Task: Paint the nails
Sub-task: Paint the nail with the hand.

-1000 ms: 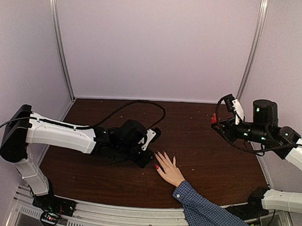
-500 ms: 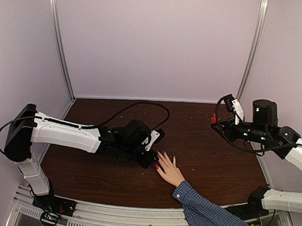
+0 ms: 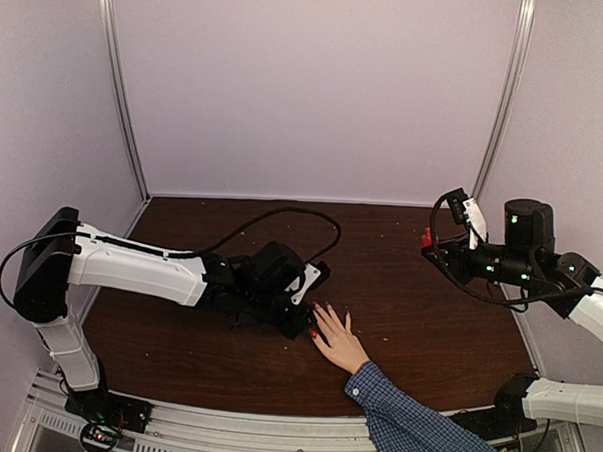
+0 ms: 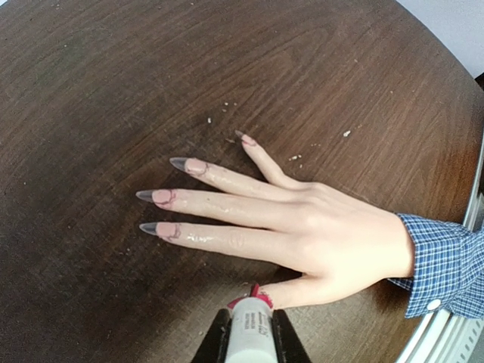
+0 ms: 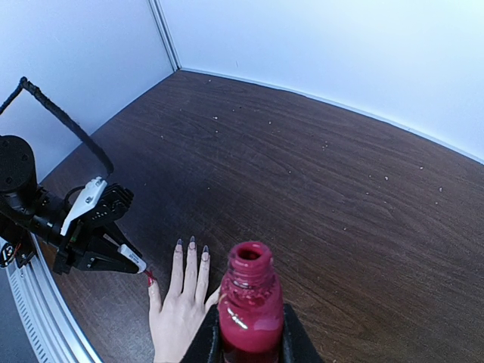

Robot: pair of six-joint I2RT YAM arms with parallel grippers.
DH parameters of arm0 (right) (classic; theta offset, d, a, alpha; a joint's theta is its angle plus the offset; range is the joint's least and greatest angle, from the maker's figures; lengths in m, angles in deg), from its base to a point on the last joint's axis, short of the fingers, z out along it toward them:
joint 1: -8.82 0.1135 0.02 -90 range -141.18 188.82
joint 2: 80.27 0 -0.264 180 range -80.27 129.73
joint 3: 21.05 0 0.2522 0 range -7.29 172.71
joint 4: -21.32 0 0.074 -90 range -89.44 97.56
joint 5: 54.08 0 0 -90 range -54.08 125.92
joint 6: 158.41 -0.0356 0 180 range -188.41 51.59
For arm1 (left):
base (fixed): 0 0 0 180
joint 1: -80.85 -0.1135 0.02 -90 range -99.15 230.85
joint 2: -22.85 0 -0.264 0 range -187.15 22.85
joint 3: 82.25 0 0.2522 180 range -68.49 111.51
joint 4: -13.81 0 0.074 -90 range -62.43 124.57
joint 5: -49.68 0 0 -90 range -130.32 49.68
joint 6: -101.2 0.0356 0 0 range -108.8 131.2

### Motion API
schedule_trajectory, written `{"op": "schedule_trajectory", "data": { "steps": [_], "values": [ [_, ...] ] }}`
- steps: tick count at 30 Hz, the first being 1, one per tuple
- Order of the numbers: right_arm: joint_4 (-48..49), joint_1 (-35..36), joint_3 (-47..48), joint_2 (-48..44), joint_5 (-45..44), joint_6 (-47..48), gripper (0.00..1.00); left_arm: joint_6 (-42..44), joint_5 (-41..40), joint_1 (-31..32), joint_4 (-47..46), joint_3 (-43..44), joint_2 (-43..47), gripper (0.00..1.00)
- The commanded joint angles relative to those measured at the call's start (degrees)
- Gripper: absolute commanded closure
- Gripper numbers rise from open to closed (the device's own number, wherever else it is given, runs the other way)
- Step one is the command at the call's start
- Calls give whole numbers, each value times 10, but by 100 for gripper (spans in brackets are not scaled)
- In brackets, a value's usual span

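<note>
Dark brown wood grain forms the desk [image 3: 418, 311], on which a light-skinned hand [image 4: 318, 238] lies flat, palm down, close to the near edge and about midway between the left and right edges, with fingers spread toward the far left corner. A blue checked sleeve [image 4: 442, 261] covers the wrist and runs off toward the near right corner. The nails [image 4: 155, 197] of the four fingers are long and pointed, pinkish with darker translucent tips, with thin red smears at their bases. The thumb tip shows glossy red in the top view, though the left wrist view hides most of that nail behind the tool. The left gripper [image 4: 249, 333], low over the desk just left of the hand, has its fingers closed around a white brush cap [image 4: 248, 329] whose red-wetted end sits at the thumb tip. Whether it touches the nail cannot be told. The right gripper [image 5: 249, 336] hangs well above the desk near the right edge, far from the hand, its fingers clamped on both sides of an uncapped red bottle [image 5: 248, 302] held upright. A black cable [image 3: 272, 217] arcs above the left arm.
</note>
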State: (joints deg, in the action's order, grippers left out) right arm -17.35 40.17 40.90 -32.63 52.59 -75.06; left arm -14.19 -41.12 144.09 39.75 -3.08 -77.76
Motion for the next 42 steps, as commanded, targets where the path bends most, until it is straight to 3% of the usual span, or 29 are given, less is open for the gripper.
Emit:
{"op": "schedule_trajectory", "data": {
  "steps": [1,32,42],
  "values": [
    [6,-4,2,-1,-3,-1,100,0,4,4,4,18,-5,100],
    [5,-4,2,-1,-2,-1,100,-2,-59,5,19,-15,44,100],
    [5,-4,2,-1,-2,-1,100,23,-49,9,-47,-53,91,100]
  ]
}}
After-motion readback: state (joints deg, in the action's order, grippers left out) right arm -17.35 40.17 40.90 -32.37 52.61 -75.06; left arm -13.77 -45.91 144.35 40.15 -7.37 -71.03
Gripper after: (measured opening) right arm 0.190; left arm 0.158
